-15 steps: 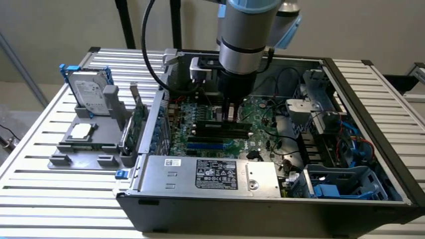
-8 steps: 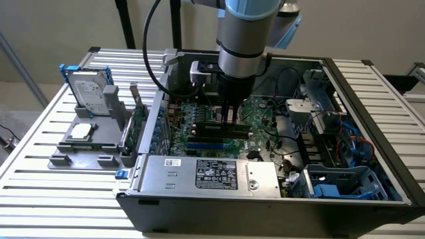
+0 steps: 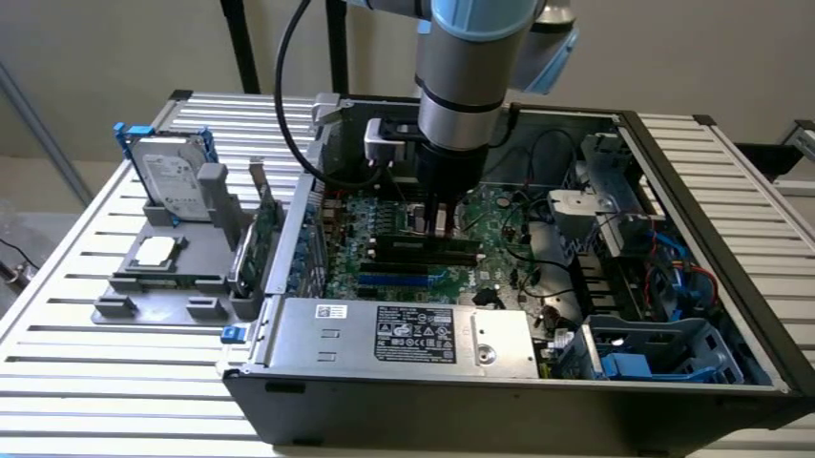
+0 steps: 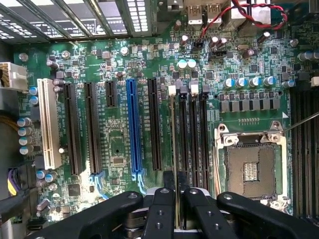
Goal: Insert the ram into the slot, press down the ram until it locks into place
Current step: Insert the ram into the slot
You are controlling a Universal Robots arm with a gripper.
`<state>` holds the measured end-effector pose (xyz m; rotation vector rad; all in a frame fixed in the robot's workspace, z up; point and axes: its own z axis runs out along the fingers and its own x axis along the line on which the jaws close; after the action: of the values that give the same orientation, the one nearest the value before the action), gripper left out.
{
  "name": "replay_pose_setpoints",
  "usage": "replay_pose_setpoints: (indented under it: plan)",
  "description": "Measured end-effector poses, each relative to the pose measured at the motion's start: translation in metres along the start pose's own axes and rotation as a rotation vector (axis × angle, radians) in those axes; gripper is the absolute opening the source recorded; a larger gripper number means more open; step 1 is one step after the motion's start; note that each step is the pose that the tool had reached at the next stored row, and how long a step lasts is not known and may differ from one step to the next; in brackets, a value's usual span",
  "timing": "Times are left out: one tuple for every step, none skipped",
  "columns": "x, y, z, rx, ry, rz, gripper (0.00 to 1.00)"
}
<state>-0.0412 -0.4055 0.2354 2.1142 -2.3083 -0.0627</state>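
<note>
surface: slatted metal, carrying the whole setup.
grey tray: at the exterior view's left, sitting on the surface. in it, a hard drive propped up at the far end, a square chip lying flat in the middle, and a green card on edge along the side nearest the case.
computer case: top open, just right of the tray. inside are the power supply along the near wall, the motherboard behind it, and a blue drive cage at the right end.
hand: down inside the case, over the middle of the motherboard, with the arm dropping in from above.
exterior view gives: the tray and its parts, the case walls, and the arm's upright stance.
wrist view gives: the close look! hand, with black fingers clenched on the ram, which is seen edge on as a thin line.
the ram: between the fingers, running along the slot.
the slot: the outermost of the black memory sockets, on the side toward the blue socket.
seating: can't tell whether the stick is fully down or the end clips have closed.
neighbours: the processor socket lies beyond the memory sockets, away from the blue socket. red and black wires are near the board's edge.
</note>
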Motion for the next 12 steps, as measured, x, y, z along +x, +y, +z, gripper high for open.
replay_pose_setpoints:
  plan:
    - [-0.0005, 0.0000, 0.0002, 0.0000, 0.0003, 0.000, 0.14]
    - [-0.0008, 0.0000, 0.0005, 0.0001, 0.0005, 0.000, 0.14]
    - [-0.0008, 0.0000, 0.0006, 0.0001, 0.0013, 0.000, 0.14]
    - [-0.0008, 0.0001, 0.0009, 0.0002, 0.0019, 0.000, 0.14]
    - [-0.0009, 0.0001, 0.0012, 0.0006, 0.0026, 0.000, 0.14]
    - [-0.0009, 0.0002, 0.0017, 0.0016, 0.0036, 0.000, 0.14]
    - [-0.0010, 0.0002, 0.0020, 0.0033, 0.0045, 0.000, 0.14]
    - [-0.0011, 0.0002, 0.0026, 0.0066, 0.0051, 0.000, 0.14]
    - [-0.0011, 0.0002, 0.0030, 0.0085, 0.0054, 0.000, 0.14]
    - [-0.0011, 0.0002, 0.0034, 0.0104, 0.0058, 0.000, 0.14]
    - [-0.0011, 0.0002, 0.0035, 0.0112, 0.0064, 0.000, 0.14]
    - [-0.0011, 0.0003, 0.0035, 0.0111, 0.0068, 0.000, 0.14]
